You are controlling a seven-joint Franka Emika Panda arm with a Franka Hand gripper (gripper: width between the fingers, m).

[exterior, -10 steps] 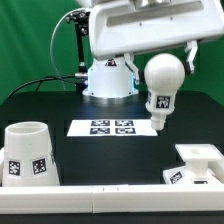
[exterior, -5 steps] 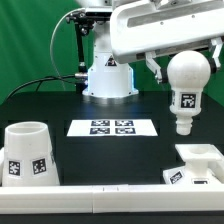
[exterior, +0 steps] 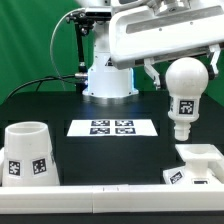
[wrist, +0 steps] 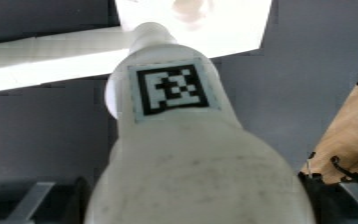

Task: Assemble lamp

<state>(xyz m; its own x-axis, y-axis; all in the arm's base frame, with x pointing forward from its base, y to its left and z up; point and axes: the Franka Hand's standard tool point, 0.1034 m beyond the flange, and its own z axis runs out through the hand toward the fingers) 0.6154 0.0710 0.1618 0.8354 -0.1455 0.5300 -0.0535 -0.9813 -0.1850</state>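
Black table (exterior: pixel 60 108); bulb (exterior: pixel 185 92) seemingly in gripper (exterior: pixel 183 70)

Exterior view: bright, even light is coming from overhead. The arm's glossy casing (exterior: pixel 165 35) is throwing small patches of glare. The bulb (exterior: pixel 185 85) is shading to grey on its underside. The black table (exterior: pixel 60 105) is soaking up light, so shadows are barely showing on it. Fine tag print is reading soft and coarse throughout.

Wrist view: the bulb is filling the picture. Its tag is showing sharp, while its near end is blurring into grainy grey. The white surface (wrist: pixel 194 20) beyond is washing out, possibly overexposed. Dark shapes along one edge are smearing, too blurred to name.
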